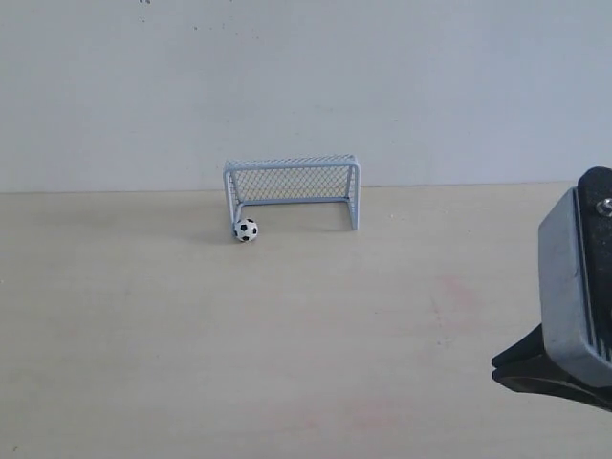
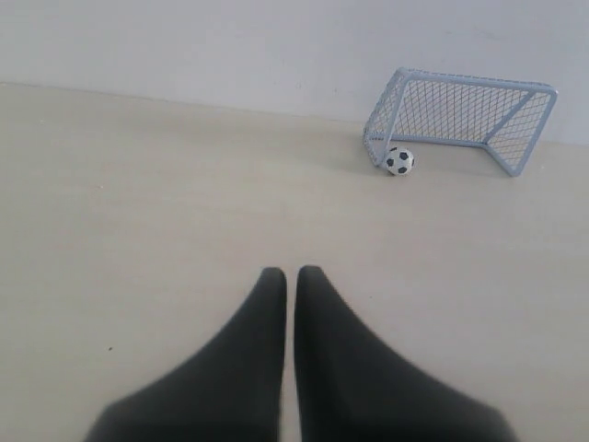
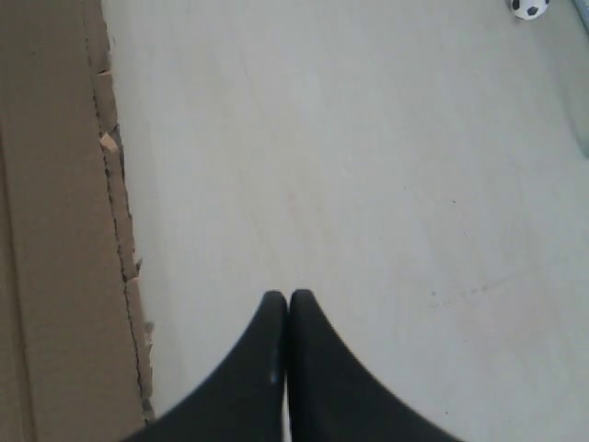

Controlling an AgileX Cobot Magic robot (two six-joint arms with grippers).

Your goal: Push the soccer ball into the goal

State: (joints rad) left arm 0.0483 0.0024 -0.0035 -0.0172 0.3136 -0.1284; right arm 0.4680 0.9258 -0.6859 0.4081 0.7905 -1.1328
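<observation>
The soccer ball (image 1: 246,230), tiny and white with black patches, rests on the pale table just in front of the goal's left post. The goal (image 1: 292,164), a pale blue tube frame with mesh netting, stands at the back of the table against the wall. In the left wrist view the soccer ball (image 2: 399,161) lies at the near post of the goal (image 2: 469,103), far ahead of my left gripper (image 2: 291,272), which is shut and empty. My right gripper (image 3: 288,296) is also shut on nothing, with the soccer ball (image 3: 529,7) far off at the frame's corner.
The right arm's grey body (image 1: 574,296) fills the exterior view's lower right edge. A brown cardboard sheet with a torn edge (image 3: 46,230) lies beside the table (image 1: 287,335) near the right gripper. A white wall (image 1: 306,86) stands behind the goal.
</observation>
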